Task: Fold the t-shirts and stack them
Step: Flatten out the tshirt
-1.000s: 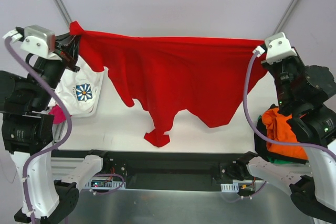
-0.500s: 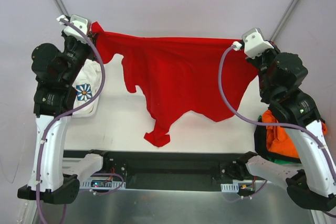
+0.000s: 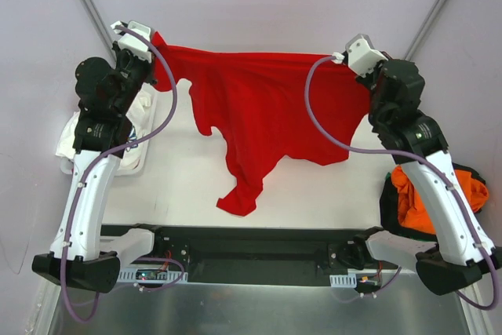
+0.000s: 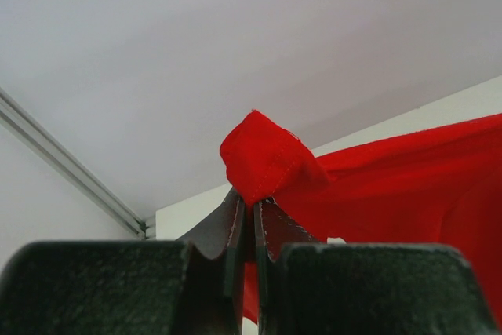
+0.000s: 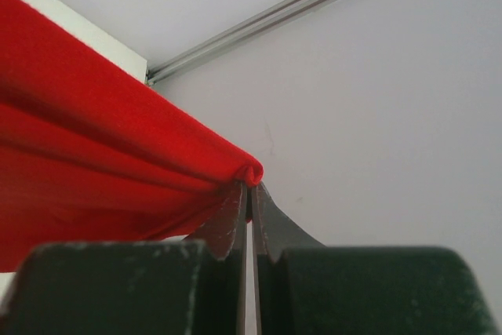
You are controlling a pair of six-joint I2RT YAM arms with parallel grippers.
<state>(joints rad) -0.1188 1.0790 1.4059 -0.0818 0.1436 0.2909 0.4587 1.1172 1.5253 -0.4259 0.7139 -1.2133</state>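
Observation:
A plain bright red t-shirt (image 3: 259, 107) hangs spread between my two grippers over the far half of the table, its lowest tip (image 3: 238, 203) resting on the white surface. My left gripper (image 3: 157, 49) is shut on the shirt's upper left corner, and in the left wrist view a red fold (image 4: 267, 158) bulges out above the left gripper (image 4: 252, 208). My right gripper (image 3: 351, 63) is shut on the upper right corner. The right wrist view shows the right gripper (image 5: 249, 187) pinching a rolled red hem (image 5: 94, 139).
A white t-shirt (image 3: 70, 143) lies at the left edge, mostly hidden behind my left arm. At the right, an orange t-shirt (image 3: 408, 194) sits on dark cloth (image 3: 390, 213). Grey walls with metal rails (image 3: 86, 5) close off the back.
Both arms have moved lower and drawn closer together. The red t-shirt went with them, now narrower but with its top edge still nearly straight. Both grips held.

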